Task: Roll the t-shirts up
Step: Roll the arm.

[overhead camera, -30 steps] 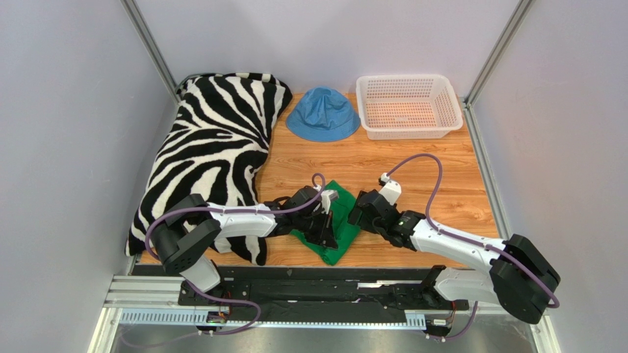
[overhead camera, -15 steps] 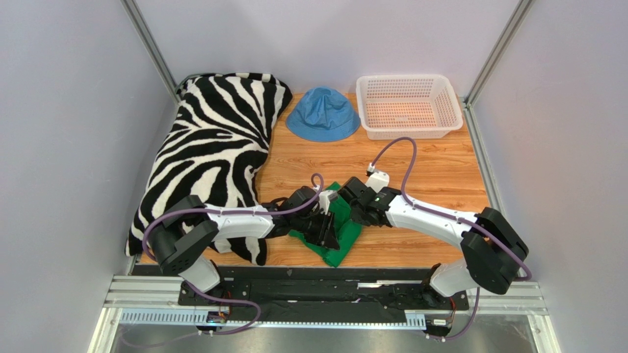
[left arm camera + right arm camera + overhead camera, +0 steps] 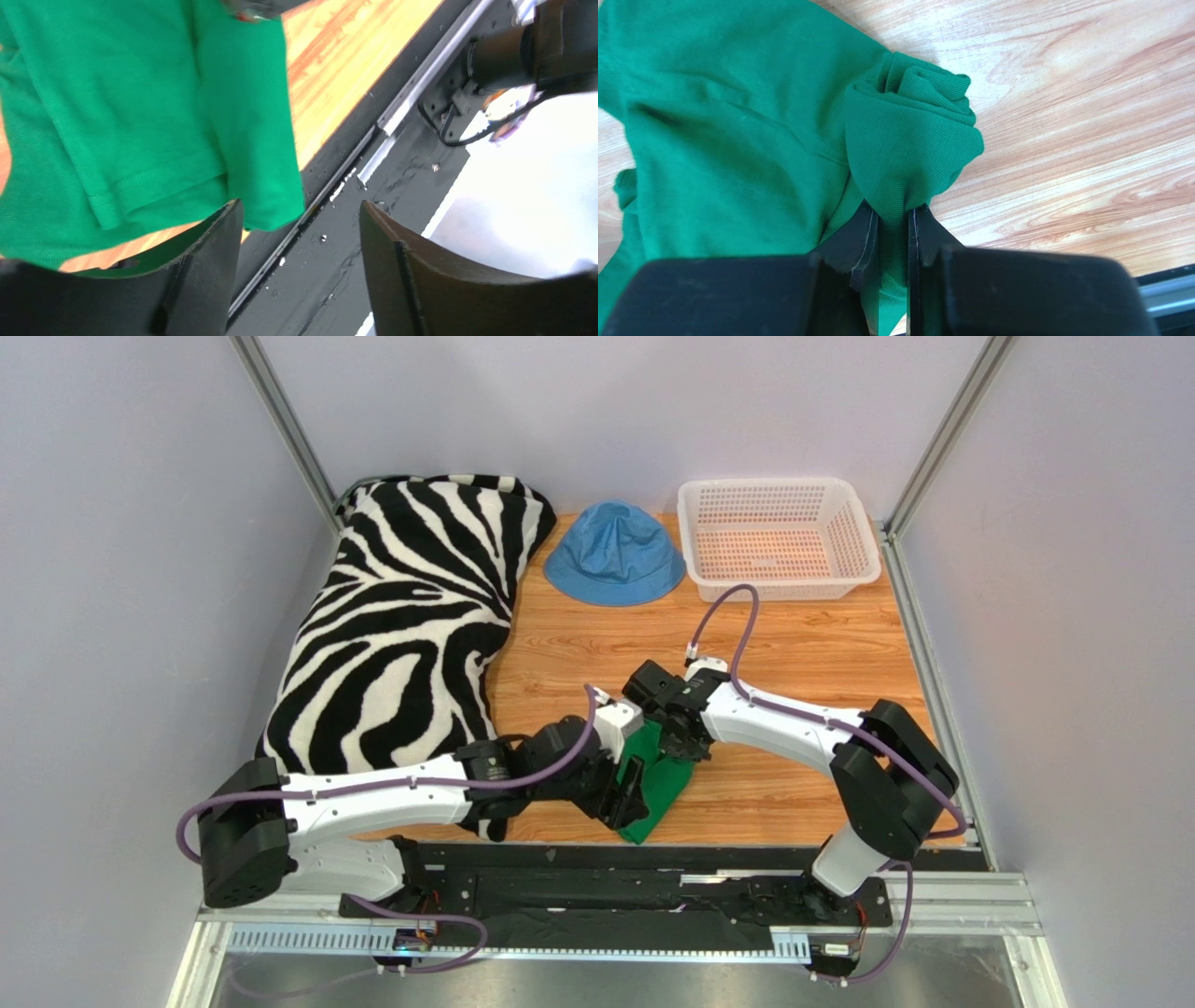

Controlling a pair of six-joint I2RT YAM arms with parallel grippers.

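Note:
The bright green t-shirt point(image 3: 662, 787) lies bunched on the wooden table near its front edge, between my two grippers. My right gripper point(image 3: 690, 738) is at the shirt's far end. In the right wrist view it point(image 3: 892, 213) is shut on a thick, partly rolled fold of the t-shirt point(image 3: 738, 140). My left gripper point(image 3: 627, 791) is at the shirt's left side. In the left wrist view it point(image 3: 298, 217) stands wide open with nothing between its fingers point(image 3: 210, 266). There the t-shirt point(image 3: 140, 105) hangs just above and left of the jaws, one corner beside the left finger.
A zebra-striped pillow point(image 3: 407, 630) covers the table's left side. A blue bucket hat point(image 3: 615, 550) and a white plastic basket point(image 3: 776, 536) stand at the back. The black mounting rail point(image 3: 631, 861) runs along the near edge, right under the shirt's corner.
My left gripper has opened and let go of the shirt, and it has risen. My right gripper has shut on a fold.

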